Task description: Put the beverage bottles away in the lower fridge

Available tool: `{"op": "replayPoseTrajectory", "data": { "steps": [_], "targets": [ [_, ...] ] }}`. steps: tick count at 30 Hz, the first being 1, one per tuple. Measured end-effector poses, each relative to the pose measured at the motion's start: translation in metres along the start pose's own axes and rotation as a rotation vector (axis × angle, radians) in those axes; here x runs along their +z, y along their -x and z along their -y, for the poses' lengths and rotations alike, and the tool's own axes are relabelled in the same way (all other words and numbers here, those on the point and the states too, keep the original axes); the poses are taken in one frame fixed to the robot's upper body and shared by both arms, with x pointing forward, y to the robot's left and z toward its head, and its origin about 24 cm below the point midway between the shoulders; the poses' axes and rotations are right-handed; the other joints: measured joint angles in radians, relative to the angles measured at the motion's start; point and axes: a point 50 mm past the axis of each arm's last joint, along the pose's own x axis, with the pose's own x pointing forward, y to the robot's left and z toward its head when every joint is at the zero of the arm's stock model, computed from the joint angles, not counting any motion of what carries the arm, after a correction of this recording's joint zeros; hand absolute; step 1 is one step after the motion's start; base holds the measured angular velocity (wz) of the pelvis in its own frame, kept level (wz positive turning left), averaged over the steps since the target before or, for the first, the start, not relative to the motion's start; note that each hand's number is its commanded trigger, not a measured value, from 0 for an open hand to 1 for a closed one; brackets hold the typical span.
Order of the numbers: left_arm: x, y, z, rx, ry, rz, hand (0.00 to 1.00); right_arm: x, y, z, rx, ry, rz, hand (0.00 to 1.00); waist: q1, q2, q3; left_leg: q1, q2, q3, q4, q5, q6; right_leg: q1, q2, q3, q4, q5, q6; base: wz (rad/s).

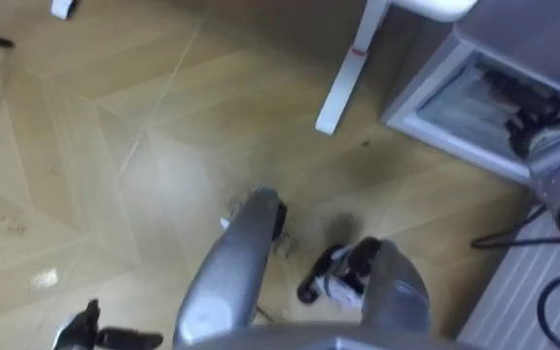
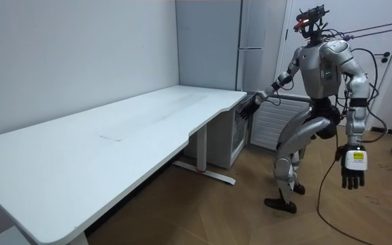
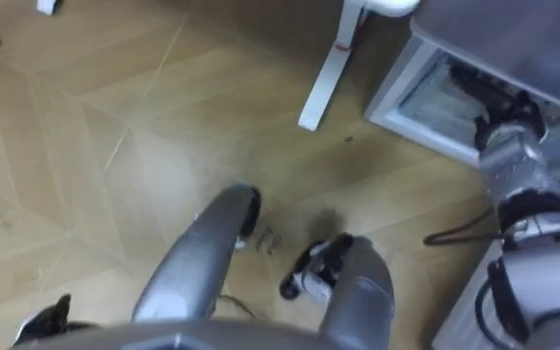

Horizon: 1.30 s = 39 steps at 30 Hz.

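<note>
Beside the white table [image 2: 114,136] on wooden floor [image 2: 237,211], right hand [image 2: 250,109] reaches loose-fingered toward the fridge [image 1: 460,97], left hand [image 2: 352,173] hangs relaxed.

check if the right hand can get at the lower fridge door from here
Probably yes. The right hand is stretched out to the upper edge of the lower fridge, right at its glass front, and nothing stands between them.

floor [image 1: 115,146]: wood parquet | desk [image 2: 101,143]: white — long | wall [image 2: 67,54]: plain, pale
</note>
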Motion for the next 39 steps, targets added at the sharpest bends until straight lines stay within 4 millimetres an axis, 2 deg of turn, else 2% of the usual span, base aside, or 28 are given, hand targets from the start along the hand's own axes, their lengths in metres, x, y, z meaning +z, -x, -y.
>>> {"op": "replayPoseTrajectory", "data": {
  "steps": [2,3,5,6,7,8,10,12,13,15,16,19,23,25,30,32,39],
  "targets": [
    [0.005,-0.001,0.003,-0.016,-0.012,0.012,0.0,-0.012,0.001,0.007,0.033,0.062,-0.03,0.0,-0.018,-0.003,-0.0001,0.038,0.002,0.009,-0.03,-0.001,0.01,0.037,0.01,0.008,-0.041,0.009,0.018,-0.06],
    [0.009,-0.002,0.004,-0.022,-0.01,0.021,0.0,-0.022,0.003,0.015,0.049,0.1,-0.058,0.0,-0.018,-0.004,-0.0009,0.064,0.017,0.025,-0.049,-0.004,0.016,0.064,0.024,0.015,-0.076,0.02,0.027,-0.23],
    [0.014,-0.004,0.002,-0.017,-0.008,0.022,0.0,-0.046,0.008,0.028,0.061,0.165,-0.124,0.0,-0.023,-0.006,-0.0032,0.109,0.031,0.028,-0.08,-0.007,0.021,0.116,0.045,0.011,-0.139,0.039,0.034,-0.18],
    [0.015,-0.006,0.003,-0.014,-0.006,0.011,0.0,-0.064,0.013,0.037,0.065,0.202,-0.18,0.0,-0.031,-0.006,-0.0036,0.143,0.033,0.029,-0.104,-0.007,0.022,0.155,0.055,0.011,-0.179,0.049,0.042,-0.11],
    [0.014,-0.007,0.006,-0.016,0.001,-0.001,0.0,-0.08,0.019,0.047,0.061,0.231,-0.238,0.0,-0.041,0.0,-0.0072,0.178,0.041,0.039,-0.121,-0.01,0.028,0.193,0.067,0.015,-0.218,0.061,0.051,-0.13],
    [0.013,-0.007,0.007,-0.019,0.003,-0.006,0.0,-0.088,0.022,0.053,0.056,0.24,-0.263,0.0,-0.045,0.002,-0.0094,0.192,0.047,0.048,-0.126,-0.012,0.03,0.208,0.072,0.017,-0.234,0.068,0.052,-0.23],
    [0.008,-0.007,0.014,-0.029,0.012,-0.024,0.0,-0.113,0.035,0.071,0.053,0.296,-0.348,0.0,-0.07,0.011,-0.0206,0.252,0.054,0.074,-0.177,-0.011,0.037,0.265,0.082,0.032,-0.3,0.088,0.068,-0.21],
    [0.007,-0.007,0.019,-0.036,0.033,-0.027,0.0,-0.127,0.045,0.083,0.059,0.35,-0.403,0.0,-0.083,0.015,-0.0259,0.307,0.058,0.098,-0.227,-0.004,0.048,0.306,0.089,0.043,-0.355,0.113,0.075,-0.28],
    [0.006,-0.007,0.022,-0.037,0.044,-0.03,0.0,-0.137,0.051,0.09,0.051,0.373,-0.438,0.0,-0.096,0.021,-0.0324,0.346,0.064,0.114,-0.26,-0.001,0.052,0.342,0.098,0.052,-0.402,0.131,0.081,-0.36],
    [0.004,-0.006,0.026,-0.035,0.071,-0.036,0.0,-0.153,0.062,0.1,0.045,0.402,-0.491,0.0,-0.106,0.029,-0.0382,0.408,0.067,0.13,-0.301,0.001,0.055,0.402,0.104,0.059,-0.46,0.149,0.087,-0.26],
    [0.005,-0.007,0.027,-0.033,0.083,-0.031,0.0,-0.162,0.068,0.103,0.053,0.44,-0.524,0.0,-0.119,0.029,-0.0408,0.445,0.066,0.14,-0.332,0.002,0.056,0.431,0.114,0.079,-0.489,0.156,0.095,-0.23],
    [0.007,-0.007,0.03,-0.031,0.079,-0.017,0.0,-0.178,0.077,0.102,0.105,0.591,-0.583,0.0,-0.13,0.025,-0.0433,0.54,0.065,0.185,-0.404,0.011,0.062,0.498,0.117,0.113,-0.548,0.178,0.105,-0.36],
    [0.008,-0.007,0.035,-0.032,0.096,-0.003,0.0,-0.193,0.087,0.103,0.153,0.719,-0.632,0.0,-0.148,0.022,-0.0449,0.647,0.062,0.211,-0.472,0.013,0.064,0.595,0.127,0.132,-0.637,0.205,0.118,-0.2],
    [0.009,-0.007,0.039,-0.024,0.127,-0.001,0.0,-0.2,0.091,0.102,0.17,0.761,-0.651,0.0,-0.163,0.011,-0.0421,0.691,0.059,0.22,-0.502,0.014,0.064,0.635,0.127,0.14,-0.661,0.212,0.122,-0.14],
    [0.009,-0.006,0.043,-0.013,0.124,0.008,0.0,-0.21,0.101,0.107,0.152,0.755,-0.668,0.0,-0.202,-0.004,-0.0464,0.766,0.05,0.213,-0.542,0.015,0.064,0.719,0.13,0.133,-0.715,0.226,0.13,0.04],
    [0.009,-0.006,0.044,-0.008,0.1,0.008,0.0,-0.212,0.104,0.11,0.14,0.749,-0.674,0.0,-0.21,0.003,-0.0432,0.789,0.049,0.222,-0.552,0.015,0.064,0.743,0.131,0.141,-0.733,0.232,0.132,-0.14],
    [0.008,-0.006,0.047,-0.009,0.063,0.009,0.0,-0.217,0.111,0.116,0.085,0.711,-0.674,0.0,-0.223,0.011,-0.0418,0.854,0.049,0.265,-0.595,0.017,0.068,0.771,0.131,0.19,-0.747,0.241,0.138,-0.2]
  ]
}}
